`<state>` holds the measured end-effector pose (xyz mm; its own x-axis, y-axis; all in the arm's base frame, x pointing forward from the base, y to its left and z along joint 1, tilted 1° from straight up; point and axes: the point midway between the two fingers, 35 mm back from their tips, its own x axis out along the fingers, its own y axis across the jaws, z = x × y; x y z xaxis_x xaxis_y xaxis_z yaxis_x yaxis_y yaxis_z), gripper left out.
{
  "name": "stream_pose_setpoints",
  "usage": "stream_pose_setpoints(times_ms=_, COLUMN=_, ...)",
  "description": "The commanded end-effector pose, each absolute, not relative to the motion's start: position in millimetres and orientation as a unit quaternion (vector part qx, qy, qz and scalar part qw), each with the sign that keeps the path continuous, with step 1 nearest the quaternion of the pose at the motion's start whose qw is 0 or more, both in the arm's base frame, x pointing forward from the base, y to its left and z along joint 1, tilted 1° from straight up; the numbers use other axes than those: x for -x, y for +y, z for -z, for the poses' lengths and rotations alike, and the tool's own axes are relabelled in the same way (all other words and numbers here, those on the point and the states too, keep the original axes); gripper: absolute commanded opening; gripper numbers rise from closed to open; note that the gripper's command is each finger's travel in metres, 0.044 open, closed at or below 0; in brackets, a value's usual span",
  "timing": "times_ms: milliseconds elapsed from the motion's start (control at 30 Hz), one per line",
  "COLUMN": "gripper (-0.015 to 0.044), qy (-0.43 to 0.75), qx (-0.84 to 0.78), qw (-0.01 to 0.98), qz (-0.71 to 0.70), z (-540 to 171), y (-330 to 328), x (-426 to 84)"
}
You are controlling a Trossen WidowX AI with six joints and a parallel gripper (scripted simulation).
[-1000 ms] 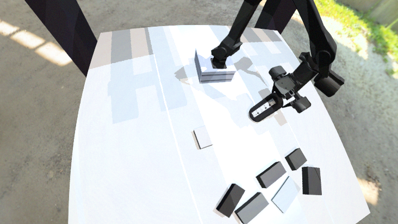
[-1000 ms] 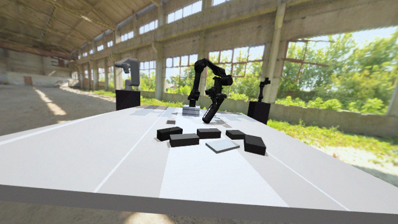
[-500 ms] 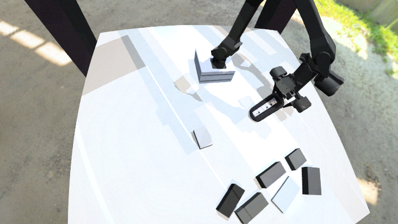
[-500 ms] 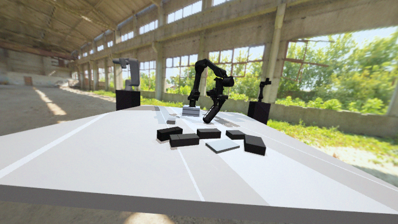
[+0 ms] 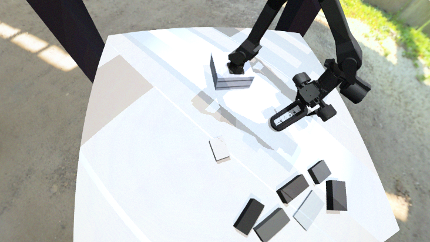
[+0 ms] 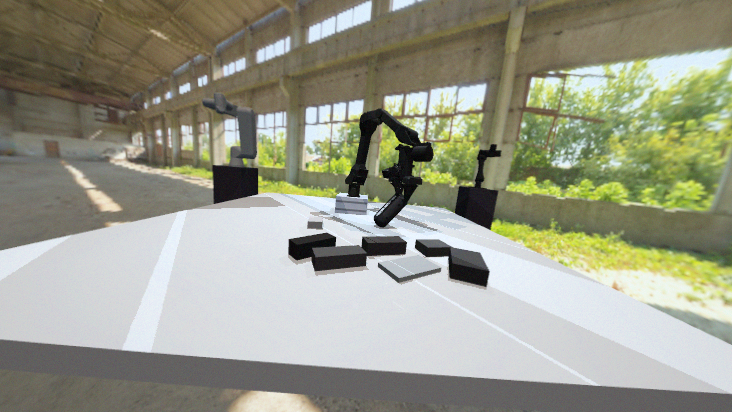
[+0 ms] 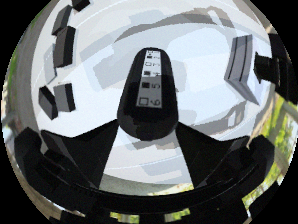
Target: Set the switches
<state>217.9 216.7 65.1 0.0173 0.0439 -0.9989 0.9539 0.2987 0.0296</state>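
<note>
The dark grey controller unit (image 5: 288,116) (image 6: 387,209) (image 7: 152,92) is off the bench (image 5: 150,180), steeply tilted, its free end lowest. My gripper (image 5: 309,103) (image 7: 147,123) is shut on its upper end, at the bench's right side behind the clutter. The white label with its row of small squares faces the top view and the wrist camera. In the wrist view some squares look dark and some light, but they are too small to read surely. The switches are those squares on the label.
Several dark blocks (image 5: 249,216) (image 5: 292,188) (image 5: 336,195) (image 6: 338,257) and a light grey plate (image 5: 309,209) (image 6: 409,267) lie at the front right. A small white plate (image 5: 219,148) lies mid-bench. The arm's base stands on a grey-white block (image 5: 232,82) at the back.
</note>
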Motion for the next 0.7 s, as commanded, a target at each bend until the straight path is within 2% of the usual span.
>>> stream_pose_setpoints(times_ms=0, gripper=0.0338, qy=0.572, qx=-0.431, qw=0.562, qz=0.413, z=-57, y=217, x=-218)
stream_pose_setpoints(times_ms=667, gripper=0.0338, qy=0.573, qx=-0.431, qw=0.562, qz=0.413, z=-47, y=229, x=-214)
